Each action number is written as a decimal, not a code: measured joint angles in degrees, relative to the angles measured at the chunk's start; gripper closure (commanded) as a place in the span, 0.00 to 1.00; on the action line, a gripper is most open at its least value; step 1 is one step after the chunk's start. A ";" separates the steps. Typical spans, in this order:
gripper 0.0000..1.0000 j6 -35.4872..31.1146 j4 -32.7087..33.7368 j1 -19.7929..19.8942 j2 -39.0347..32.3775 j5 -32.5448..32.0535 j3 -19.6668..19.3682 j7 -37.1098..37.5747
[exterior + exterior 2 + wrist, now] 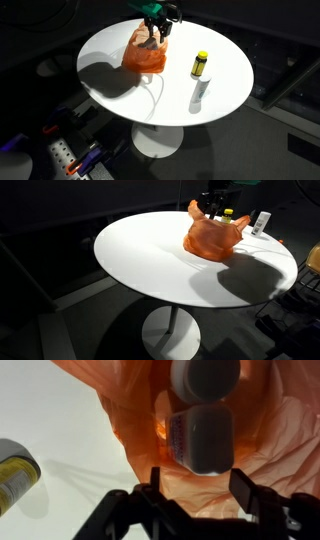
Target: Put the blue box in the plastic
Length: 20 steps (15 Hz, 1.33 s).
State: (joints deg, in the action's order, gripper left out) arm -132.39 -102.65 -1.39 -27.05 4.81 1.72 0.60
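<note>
An orange plastic bag [145, 55] stands open on the round white table in both exterior views [212, 237]. In the wrist view I look down into the bag [275, 440]. A pale box with bluish print on its side [203, 438] lies inside it, and a grey rounded object [205, 375] lies just beyond the box. My gripper [197, 485] is open and empty, its two fingers apart just above the bag's mouth. It hangs over the bag in both exterior views [155, 25] [213, 205]. The box is hidden in the exterior views.
A small yellow bottle [200, 65] stands on the table beside the bag, and also shows in the wrist view [12, 475]. A white elongated object [200, 93] stands near it. The table rim [130, 280] drops off to a dark floor.
</note>
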 measured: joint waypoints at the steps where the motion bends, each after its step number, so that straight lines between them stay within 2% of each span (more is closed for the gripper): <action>1: 0.00 0.52 0.00 0.05 0.38 0.00 -0.08 0.00; 10: 0.00 11.58 -1.93 0.35 9.92 0.01 -1.37 0.00; 16: 0.00 17.72 -7.72 -0.28 20.55 -0.23 -0.95 -0.01; 20: 0.00 23.63 -10.15 -0.95 27.58 -3.23 -0.07 1.76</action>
State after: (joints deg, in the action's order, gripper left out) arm -108.76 -112.80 -2.34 0.53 1.58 1.65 2.37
